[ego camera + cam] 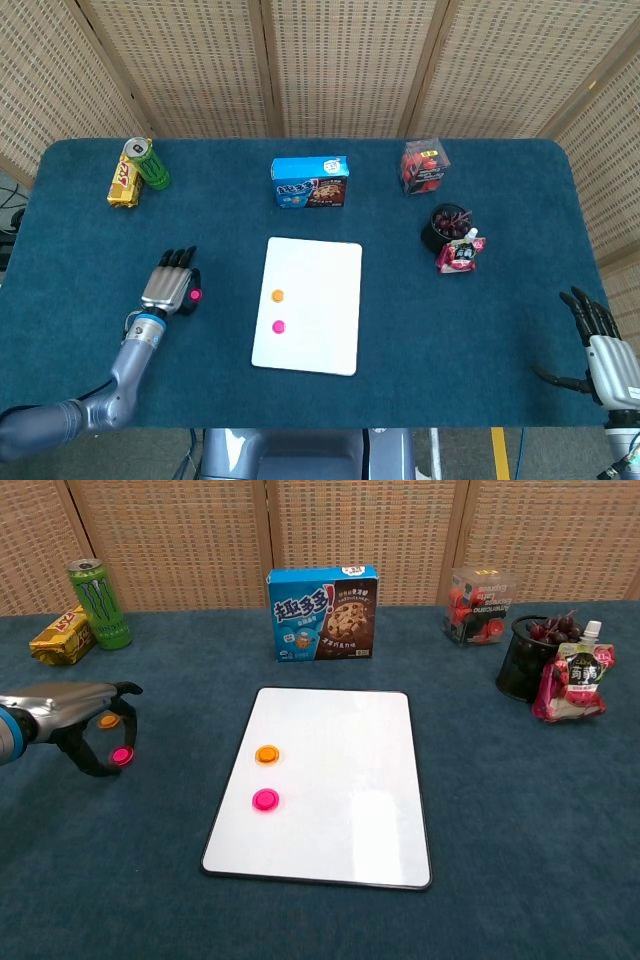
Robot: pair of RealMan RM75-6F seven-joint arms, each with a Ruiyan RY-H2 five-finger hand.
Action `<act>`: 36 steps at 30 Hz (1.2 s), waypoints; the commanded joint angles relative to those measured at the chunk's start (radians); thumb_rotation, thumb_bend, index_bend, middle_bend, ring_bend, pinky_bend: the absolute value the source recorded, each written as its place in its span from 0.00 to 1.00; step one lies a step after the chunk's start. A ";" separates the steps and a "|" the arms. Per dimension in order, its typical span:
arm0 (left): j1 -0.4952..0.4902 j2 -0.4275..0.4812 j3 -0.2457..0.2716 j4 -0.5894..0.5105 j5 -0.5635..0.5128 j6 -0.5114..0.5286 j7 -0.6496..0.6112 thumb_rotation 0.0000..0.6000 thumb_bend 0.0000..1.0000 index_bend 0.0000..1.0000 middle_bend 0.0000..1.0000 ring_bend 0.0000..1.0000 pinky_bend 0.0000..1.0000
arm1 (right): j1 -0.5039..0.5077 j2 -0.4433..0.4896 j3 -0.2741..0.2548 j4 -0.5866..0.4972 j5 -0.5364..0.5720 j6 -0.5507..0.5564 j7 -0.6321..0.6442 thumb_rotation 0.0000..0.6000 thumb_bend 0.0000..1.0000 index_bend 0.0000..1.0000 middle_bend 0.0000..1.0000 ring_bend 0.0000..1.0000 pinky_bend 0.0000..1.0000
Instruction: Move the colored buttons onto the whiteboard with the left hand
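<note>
On the left side of the table (330, 920), the left hand (170, 288) arches over a pink button (121, 755), thumb low on the near side and fingers curving down from above; the button sits between them, but whether they already pinch it cannot be told. A second orange button (108, 720) lies just beyond, on the cloth. The whiteboard (340, 810) lies in the middle, well apart to the right, already carrying an orange button on the board (266, 753) and a pink button on the board (265, 800). These discs look small, light, stiff and flat, so they offer little height above the soft cloth; a grip likely needs fingertips on opposite edges, and a smooth rim could slip out. The right hand (600, 345) rests at the near right corner, fingers spread, holding nothing
</note>
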 commanded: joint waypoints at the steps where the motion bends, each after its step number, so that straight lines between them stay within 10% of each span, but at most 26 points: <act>1: 0.000 0.019 -0.007 -0.046 0.016 0.009 -0.003 1.00 0.34 0.57 0.00 0.00 0.00 | 0.000 0.000 0.000 0.000 0.000 0.000 0.000 1.00 0.04 0.00 0.00 0.00 0.00; 14: -0.144 -0.055 -0.071 -0.427 -0.044 0.102 0.256 1.00 0.33 0.57 0.00 0.00 0.00 | 0.001 0.002 -0.001 0.002 0.000 -0.002 0.004 1.00 0.04 0.00 0.00 0.00 0.00; 36: -0.261 -0.268 -0.105 -0.244 -0.219 0.144 0.338 1.00 0.32 0.57 0.00 0.00 0.00 | 0.003 0.005 -0.003 0.002 0.000 -0.008 0.017 1.00 0.04 0.00 0.00 0.00 0.00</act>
